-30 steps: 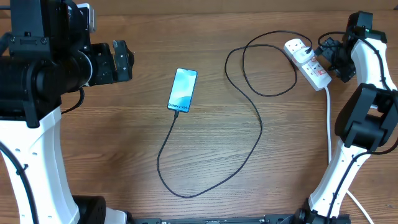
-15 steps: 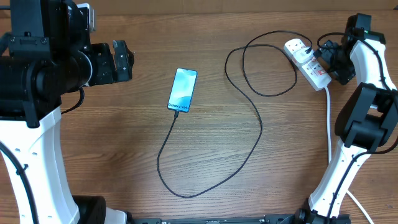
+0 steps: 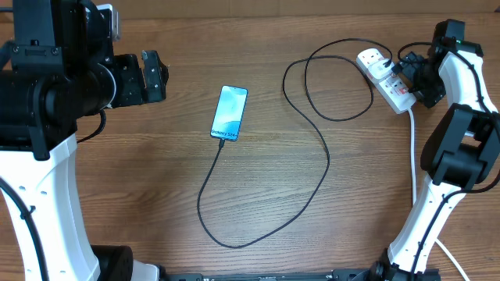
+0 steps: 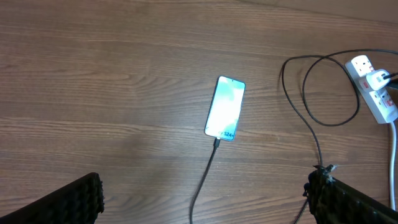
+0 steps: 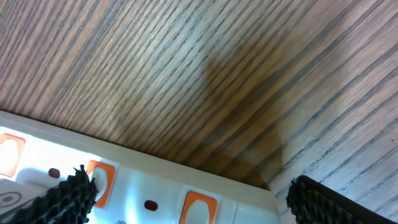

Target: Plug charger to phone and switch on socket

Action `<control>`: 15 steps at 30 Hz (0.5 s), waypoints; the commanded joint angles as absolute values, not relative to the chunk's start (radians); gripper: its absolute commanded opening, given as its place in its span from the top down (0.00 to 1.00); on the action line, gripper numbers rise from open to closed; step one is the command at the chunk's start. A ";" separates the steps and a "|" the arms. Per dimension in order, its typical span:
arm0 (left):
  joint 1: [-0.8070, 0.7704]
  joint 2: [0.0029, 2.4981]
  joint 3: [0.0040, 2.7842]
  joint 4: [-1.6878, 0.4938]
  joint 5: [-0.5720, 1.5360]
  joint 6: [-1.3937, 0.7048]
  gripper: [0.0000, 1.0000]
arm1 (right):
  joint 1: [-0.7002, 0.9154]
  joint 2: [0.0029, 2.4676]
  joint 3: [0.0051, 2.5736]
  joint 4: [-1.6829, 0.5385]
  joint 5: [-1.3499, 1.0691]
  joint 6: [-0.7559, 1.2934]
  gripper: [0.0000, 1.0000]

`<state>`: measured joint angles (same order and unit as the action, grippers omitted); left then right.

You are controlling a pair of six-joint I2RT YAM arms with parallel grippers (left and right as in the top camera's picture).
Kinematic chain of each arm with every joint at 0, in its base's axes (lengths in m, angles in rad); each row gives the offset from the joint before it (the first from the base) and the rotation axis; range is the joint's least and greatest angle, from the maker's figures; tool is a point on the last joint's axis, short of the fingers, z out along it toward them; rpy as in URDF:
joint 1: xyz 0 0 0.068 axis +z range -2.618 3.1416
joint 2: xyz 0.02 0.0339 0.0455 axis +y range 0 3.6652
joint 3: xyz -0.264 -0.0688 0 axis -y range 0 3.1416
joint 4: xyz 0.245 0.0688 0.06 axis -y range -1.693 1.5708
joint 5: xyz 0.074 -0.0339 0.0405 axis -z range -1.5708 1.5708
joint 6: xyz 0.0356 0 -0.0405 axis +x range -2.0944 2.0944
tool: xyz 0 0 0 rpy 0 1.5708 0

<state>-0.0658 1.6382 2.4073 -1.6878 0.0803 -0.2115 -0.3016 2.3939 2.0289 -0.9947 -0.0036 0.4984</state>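
The phone [image 3: 230,113] lies lit blue in the middle of the table, and shows in the left wrist view [image 4: 225,107]. The black charger cable [image 3: 324,148] runs from the phone's near end, loops across the table and ends at a plug in the white socket strip [image 3: 385,79] at the far right. My right gripper [image 3: 412,76] is open, right over the strip, its fingers either side of the orange-rimmed switches [image 5: 199,208]. My left gripper [image 3: 154,76] is open and empty, high at the far left, well away from the phone.
The strip's thick white cord [image 3: 413,156] runs down the right side beside the right arm's base. The cable loop [image 4: 320,90] lies between phone and strip. Bare wood lies left of the phone.
The right gripper has shifted very slightly at the strip. The left arm, phone and cable have not moved.
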 commanded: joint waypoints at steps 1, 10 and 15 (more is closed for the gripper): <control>-0.072 1.633 2.402 -1.689 0.070 -0.233 0.00 | -0.310 2.415 2.020 -1.004 -0.028 0.501 0.00; -0.072 1.633 2.402 -1.689 0.070 -0.233 0.00 | -0.310 2.440 2.020 -1.026 -0.029 0.489 0.00; -0.072 1.633 2.402 -1.689 0.070 -0.233 0.00 | -0.310 2.441 2.020 -1.026 -0.059 0.463 0.00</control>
